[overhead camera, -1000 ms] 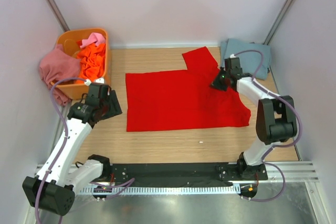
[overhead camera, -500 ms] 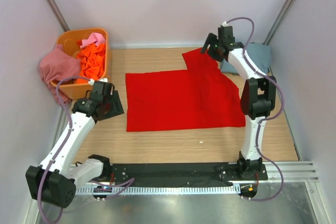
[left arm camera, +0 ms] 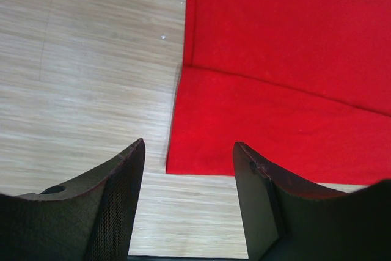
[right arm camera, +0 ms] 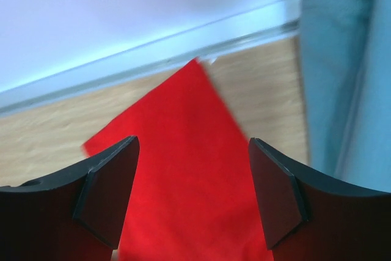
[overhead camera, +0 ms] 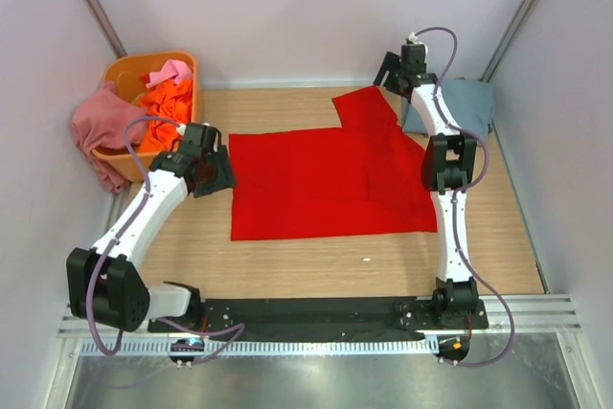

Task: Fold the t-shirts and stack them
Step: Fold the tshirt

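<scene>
On the table (overhead camera: pixel 287 270), red t-shirt (overhead camera: pixel 330 184) flat.

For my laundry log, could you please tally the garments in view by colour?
Red t-shirt, spread flat: 1
Grey-blue t-shirt, folded: 1
Orange garment, bunched in the tub: 1
Pink garment: 1
Dusty rose garment, draped over the tub's side: 1
Total: 5, counting each bunch as one garment.

left arm (overhead camera: pixel 144 222): elbow high, forearm angled forward and inward
left gripper (left arm camera: pixel 188 146): jaws apart, nothing in them, aimed down
right arm (overhead camera: pixel 450 208): pretty much straight out to the far side
right gripper (right arm camera: pixel 192 143): jaws wide, empty
</scene>
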### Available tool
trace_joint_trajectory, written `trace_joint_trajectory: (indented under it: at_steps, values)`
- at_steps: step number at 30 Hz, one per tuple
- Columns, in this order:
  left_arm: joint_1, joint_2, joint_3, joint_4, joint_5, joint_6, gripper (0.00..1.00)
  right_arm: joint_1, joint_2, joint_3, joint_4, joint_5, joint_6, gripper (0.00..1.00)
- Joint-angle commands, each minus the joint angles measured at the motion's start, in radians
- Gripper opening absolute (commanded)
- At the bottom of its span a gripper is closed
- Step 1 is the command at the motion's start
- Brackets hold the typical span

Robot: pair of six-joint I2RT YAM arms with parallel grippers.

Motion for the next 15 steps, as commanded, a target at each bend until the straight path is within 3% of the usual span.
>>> trace_joint_trajectory:
  at_steps: [1,3,6,15]
  values:
    - [-0.003,0.002,-0.035,0.049,0.004,0.023,0.61,-0.002,0.084,0.153,0.098,0.082,-0.032,0.78]
    - [-0.002,0.017,-0.026,0.046,0.004,0.031,0.6,-0.004,0.145,0.241,0.102,0.103,-0.034,0.77]
    - [-0.003,0.017,-0.026,0.042,-0.002,0.035,0.6,-0.004,0.156,0.181,0.171,0.111,-0.023,0.77]
    - [-0.003,0.022,-0.034,0.036,0.019,0.034,0.6,0.036,0.255,0.215,0.211,0.084,-0.003,0.72]
